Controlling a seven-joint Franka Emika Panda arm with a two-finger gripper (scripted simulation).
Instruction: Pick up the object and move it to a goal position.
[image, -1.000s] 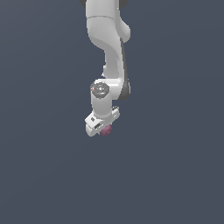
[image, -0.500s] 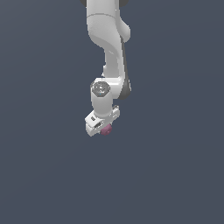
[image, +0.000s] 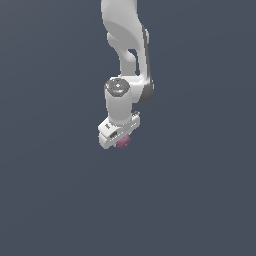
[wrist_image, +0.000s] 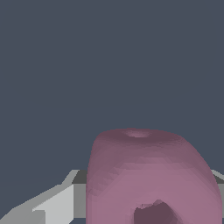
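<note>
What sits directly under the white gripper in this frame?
A small dusty-pink lumpy ball sits tucked under the white gripper, with a dark hollow showing in the wrist view. The gripper body mostly hides the fingers in the exterior view, but the wrist view shows them on both sides of the ball.

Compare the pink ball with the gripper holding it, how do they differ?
Colour: the pink ball is dusty pink, the gripper white. Size: the ball is far smaller than the gripper. Shape: the ball is rounded with a dark dimple, the gripper blocky and angular. Both hang together under the arm.
</note>
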